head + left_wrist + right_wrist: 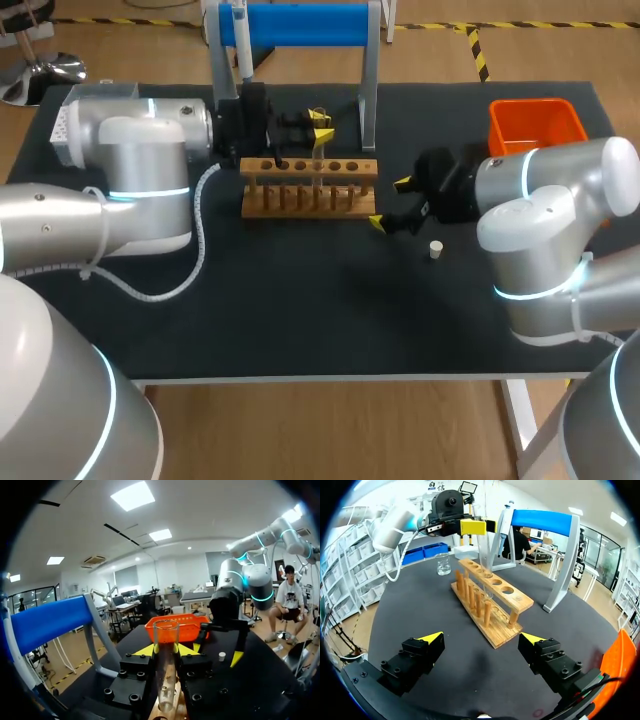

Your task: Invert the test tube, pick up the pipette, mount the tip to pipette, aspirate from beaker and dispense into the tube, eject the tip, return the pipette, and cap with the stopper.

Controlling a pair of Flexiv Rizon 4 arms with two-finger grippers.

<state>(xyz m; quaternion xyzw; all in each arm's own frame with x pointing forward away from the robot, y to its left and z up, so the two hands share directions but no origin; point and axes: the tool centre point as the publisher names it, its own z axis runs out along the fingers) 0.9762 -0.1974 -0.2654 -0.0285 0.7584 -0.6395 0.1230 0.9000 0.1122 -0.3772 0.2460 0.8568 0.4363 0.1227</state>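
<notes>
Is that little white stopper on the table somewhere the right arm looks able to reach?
Probably yes. The stopper lies on bare table just beside the right hand, whose fingers stand open and empty, and nothing stands between the two.

Even, bright light falls from overhead onto my dark table (300, 310), throwing only soft shadows beside the rack (310, 190) and a pale glint down the tube (166, 670).

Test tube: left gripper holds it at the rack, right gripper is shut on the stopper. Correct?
No. The right gripper is open and empty, per the right wrist view; the stopper lies on the table. The left gripper does hold the test tube at the rack.
</notes>
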